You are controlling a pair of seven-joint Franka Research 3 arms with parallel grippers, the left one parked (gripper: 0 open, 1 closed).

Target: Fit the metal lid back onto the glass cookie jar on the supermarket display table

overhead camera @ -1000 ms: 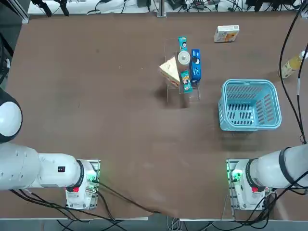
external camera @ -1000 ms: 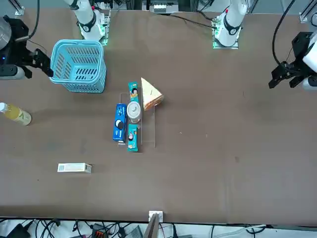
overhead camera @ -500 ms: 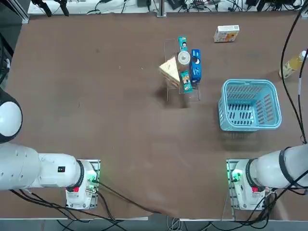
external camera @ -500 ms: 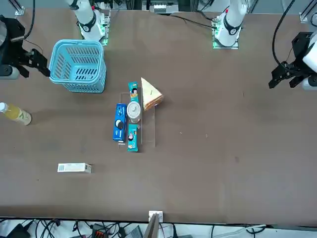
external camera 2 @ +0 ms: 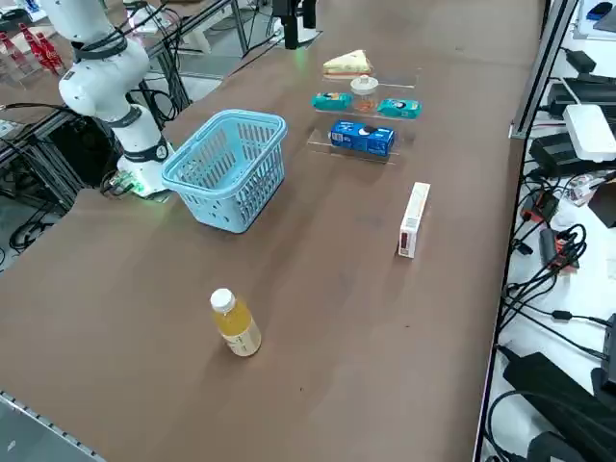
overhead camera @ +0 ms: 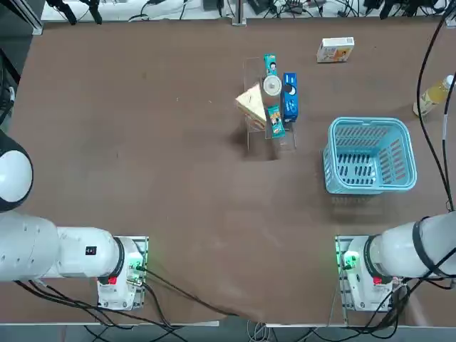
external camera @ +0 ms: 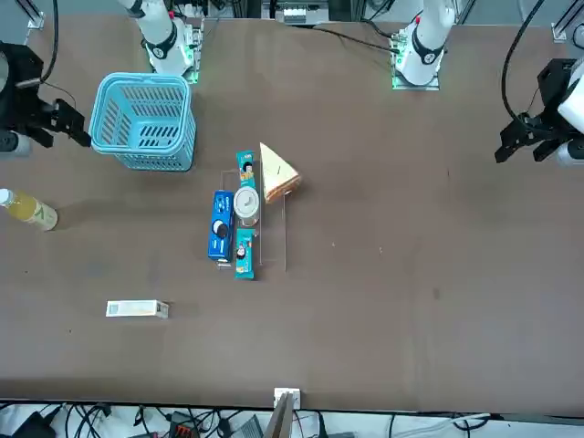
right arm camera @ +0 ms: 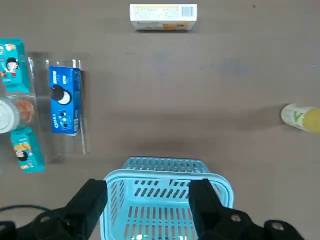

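Observation:
The metal lid [overhead camera: 272,86] is a small silvery-white disc resting on top of the glass cookie jar [external camera 2: 364,98], which stands in a clear rack on the supermarket display table [overhead camera: 142,178]. I cannot tell how firmly the lid sits. The wrist view shows the lid [right arm camera: 5,116] beside the jar's brownish glass [right arm camera: 22,106]. My right gripper [external camera: 78,128] hangs open and empty, high over the table on the robot's right of the blue basket and far from the jar. In the wrist view the gripper [right arm camera: 147,200] has its fingers spread wide above the basket.
A blue basket [overhead camera: 370,155] stands between my gripper and the rack [overhead camera: 271,135]. Around the jar lie a sandwich wedge [overhead camera: 251,103], a blue snack pack [overhead camera: 290,96] and teal packs. A yellow drink bottle [overhead camera: 432,95] and a small carton [overhead camera: 335,50] sit toward the far right.
In the front view my right gripper has drifted a little further to the robot's right, away from the basket. Nothing on the table has moved.

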